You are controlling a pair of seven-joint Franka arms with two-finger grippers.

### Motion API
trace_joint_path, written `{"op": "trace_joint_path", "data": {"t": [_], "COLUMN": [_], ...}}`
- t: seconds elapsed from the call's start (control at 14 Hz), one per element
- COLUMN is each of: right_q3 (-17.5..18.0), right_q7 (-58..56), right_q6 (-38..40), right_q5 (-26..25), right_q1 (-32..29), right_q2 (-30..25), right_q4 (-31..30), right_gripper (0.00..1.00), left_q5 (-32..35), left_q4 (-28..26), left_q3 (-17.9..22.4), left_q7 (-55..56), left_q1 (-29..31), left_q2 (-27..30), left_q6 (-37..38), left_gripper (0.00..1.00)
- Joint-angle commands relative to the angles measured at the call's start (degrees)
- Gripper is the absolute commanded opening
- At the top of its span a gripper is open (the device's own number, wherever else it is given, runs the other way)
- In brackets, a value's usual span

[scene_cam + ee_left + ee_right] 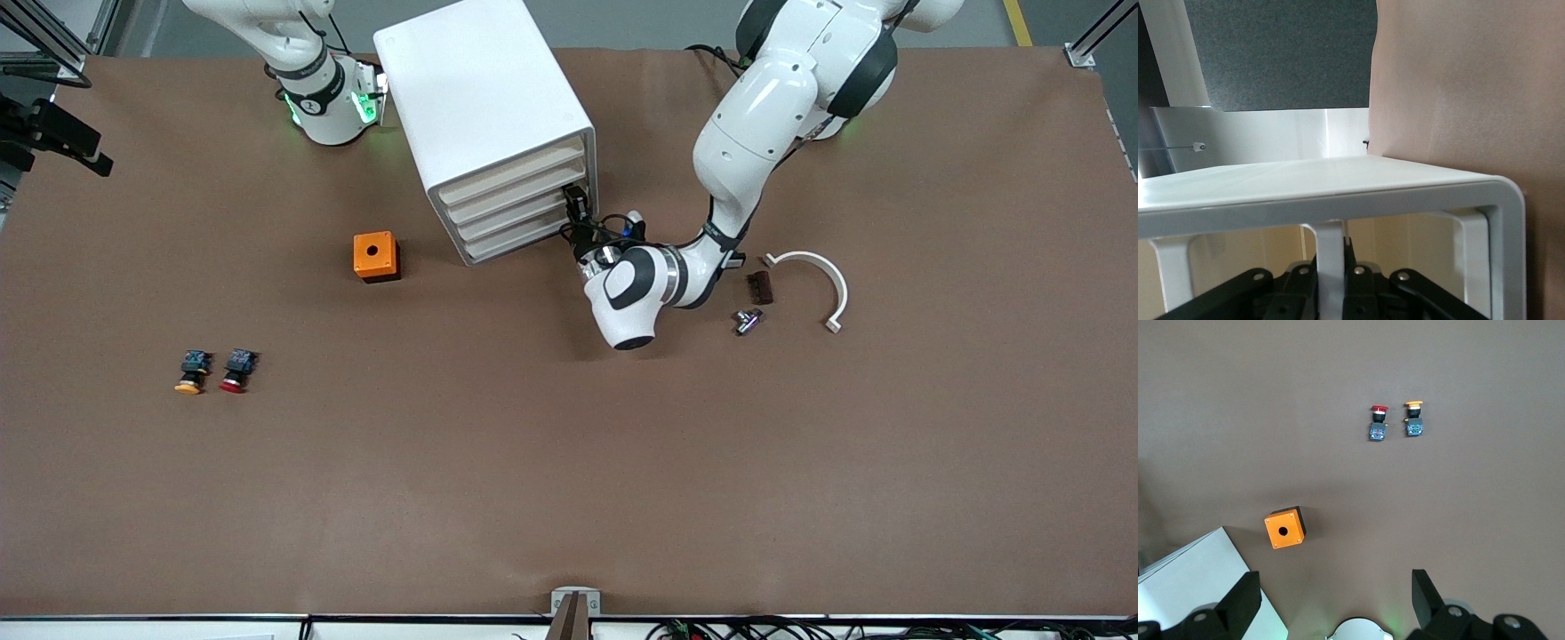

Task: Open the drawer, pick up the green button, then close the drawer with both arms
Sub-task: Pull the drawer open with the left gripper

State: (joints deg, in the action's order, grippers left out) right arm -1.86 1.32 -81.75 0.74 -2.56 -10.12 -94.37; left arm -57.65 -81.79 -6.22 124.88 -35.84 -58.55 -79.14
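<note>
The white cabinet stands at the back of the table, its four cream drawer fronts all pushed in. My left gripper is at the front of the cabinet, at the end nearer the left arm's side. In the left wrist view its fingers are shut on a white upright handle bar of a drawer; I cannot tell which drawer. My right gripper is open and empty, held high near its base beside the cabinet. The green-capped button is out of view.
An orange box with a round hole sits beside the cabinet, also in the right wrist view. A yellow-capped button and a red-capped button lie toward the right arm's end. A white curved piece, a brown block and a small metal part lie by the left arm.
</note>
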Motion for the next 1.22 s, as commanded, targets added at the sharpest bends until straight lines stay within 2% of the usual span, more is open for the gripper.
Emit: {"op": "trace_joint_path", "data": {"t": [0.0, 0.22, 0.43, 0.93, 1.15], "right_q3": [-0.2, -0.2, -0.4, -0.5, -0.7], "right_q7": [1.6, 1.6, 0.8, -0.8, -1.1], "right_q6": [-0.3, -1.0, -1.1, -1.9, -2.3], "right_q5": [0.4, 0.4, 0.5, 0.5, 2.3], "right_q1": [0.6, 0.6, 0.5, 0.5, 0.4], "right_q2": [-1.0, -1.0, -0.9, -1.0, -1.0], "right_q4": [-0.5, -0.6, -0.6, -0.7, -0.7], "right_gripper": [1.00, 1.00, 1.00, 1.00, 1.00], "left_q5": [-0.8, -1.1, -0.9, -0.8, -0.6], "left_q4": [0.2, 0.4, 0.7, 1.5, 1.7], "left_q3": [0.2, 0.3, 0.5, 0.9, 0.9], "left_q7": [-0.5, -0.5, -0.4, -0.6, -0.8], "left_q1": [0.6, 2.4, 5.2, 10.5, 11.4], "left_q2": [0.4, 0.5, 0.6, 0.9, 0.8], "left_q6": [1.0, 1.0, 0.7, -0.1, -0.2], "left_gripper": [0.02, 0.02, 0.07, 0.08, 0.09]}}
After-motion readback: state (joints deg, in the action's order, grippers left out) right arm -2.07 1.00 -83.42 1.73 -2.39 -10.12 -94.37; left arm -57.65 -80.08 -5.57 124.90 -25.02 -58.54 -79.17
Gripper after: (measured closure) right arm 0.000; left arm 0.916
